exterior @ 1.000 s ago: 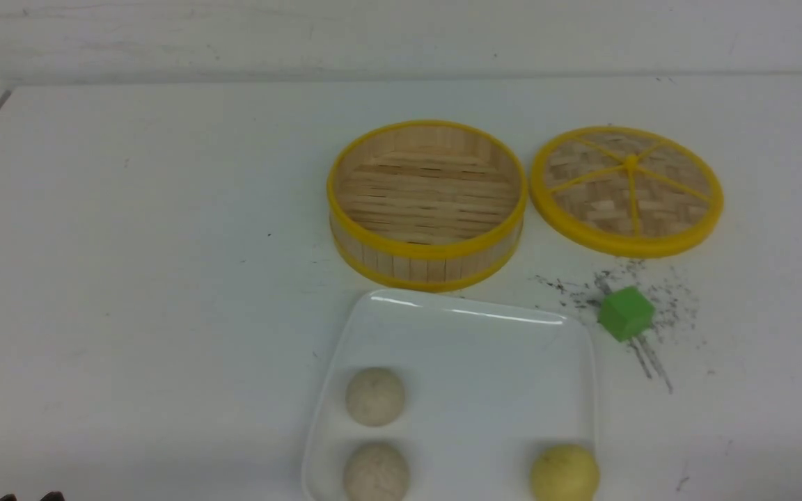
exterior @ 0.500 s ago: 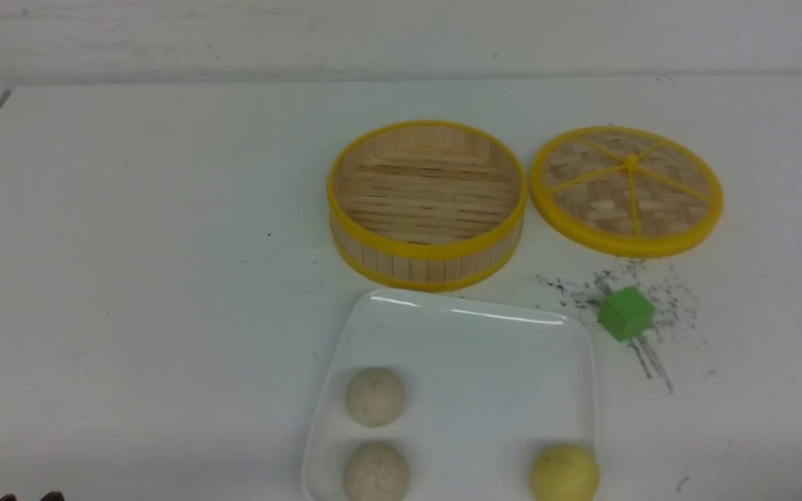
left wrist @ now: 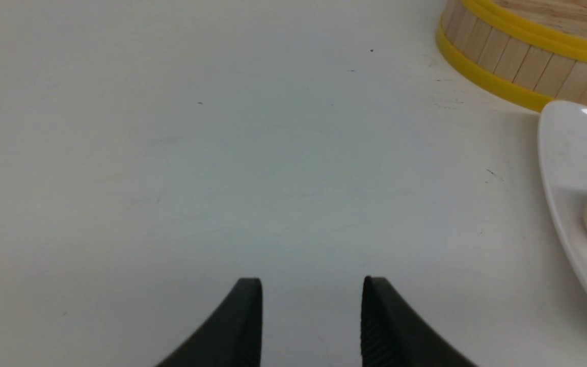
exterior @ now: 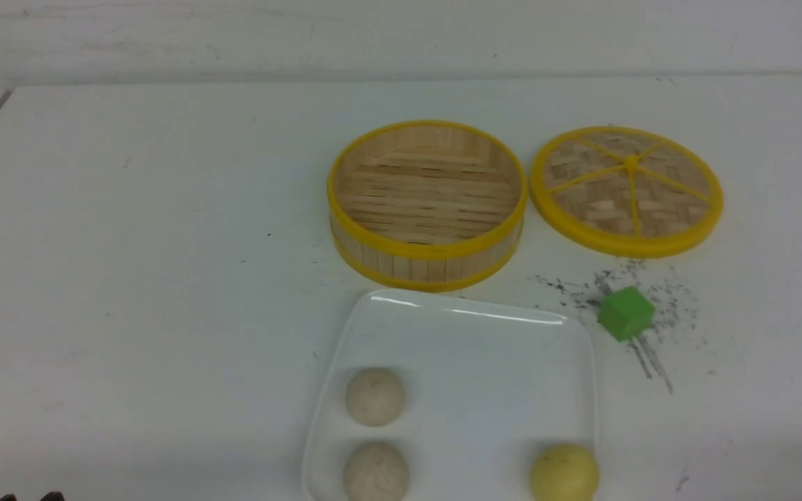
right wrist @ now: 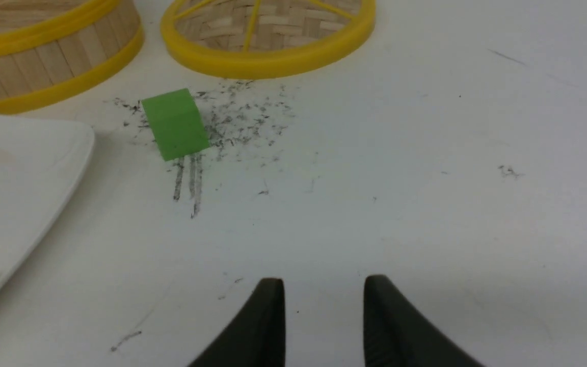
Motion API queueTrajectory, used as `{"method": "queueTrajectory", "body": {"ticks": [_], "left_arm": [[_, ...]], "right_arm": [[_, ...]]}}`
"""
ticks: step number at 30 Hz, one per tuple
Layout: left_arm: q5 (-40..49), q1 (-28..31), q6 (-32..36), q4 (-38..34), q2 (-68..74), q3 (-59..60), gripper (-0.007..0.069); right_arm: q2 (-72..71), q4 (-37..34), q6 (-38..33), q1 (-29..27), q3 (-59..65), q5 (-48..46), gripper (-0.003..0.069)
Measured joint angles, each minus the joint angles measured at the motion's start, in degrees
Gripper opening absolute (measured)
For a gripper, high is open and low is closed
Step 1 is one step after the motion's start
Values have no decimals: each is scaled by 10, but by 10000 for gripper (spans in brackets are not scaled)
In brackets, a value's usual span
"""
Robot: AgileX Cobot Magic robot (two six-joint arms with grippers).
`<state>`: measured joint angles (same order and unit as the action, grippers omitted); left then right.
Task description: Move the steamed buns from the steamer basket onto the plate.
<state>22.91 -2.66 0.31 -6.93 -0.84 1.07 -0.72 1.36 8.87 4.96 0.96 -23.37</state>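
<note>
I see all three steamed buns (exterior: 375,396) on the white plate (exterior: 470,334), the steamer basket (exterior: 427,203) bare behind it; my left claw (left wrist: 312,311) and right claw (right wrist: 324,311) hang open over the desk (exterior: 150,278), holding nothing

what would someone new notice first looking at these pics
Most striking are the round bamboo steamer basket with yellow rims, standing empty at mid-table, and its flat woven yellow-rimmed lid lying to its right. Nearer the camera, the glossy white square plate holds two speckled off-white buns and one pale yellow bun.
</note>
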Motion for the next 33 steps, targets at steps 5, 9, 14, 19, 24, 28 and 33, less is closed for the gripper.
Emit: {"method": "queueTrajectory", "body": {"ticks": [5, 9, 14, 19, 24, 28, 33], "left_arm": [[0, 0, 0, 0, 0, 0, 300], [0, 0, 0, 0, 0, 0, 300], [0, 0, 0, 0, 0, 0, 300], [0, 0, 0, 0, 0, 0, 300], [0, 0, 0, 0, 0, 0, 300], [0, 0, 0, 0, 0, 0, 300], [0, 0, 0, 0, 0, 0, 300]], "right_arm": [[0, 3, 0, 0, 0, 0, 240], [0, 8, 0, 0, 0, 0, 240], [0, 9, 0, 0, 0, 0, 240], [0, 9, 0, 0, 0, 0, 240], [0, 10, 0, 0, 0, 1, 240], [0, 10, 0, 0, 0, 1, 240], [0, 10, 0, 0, 0, 1, 240]]}}
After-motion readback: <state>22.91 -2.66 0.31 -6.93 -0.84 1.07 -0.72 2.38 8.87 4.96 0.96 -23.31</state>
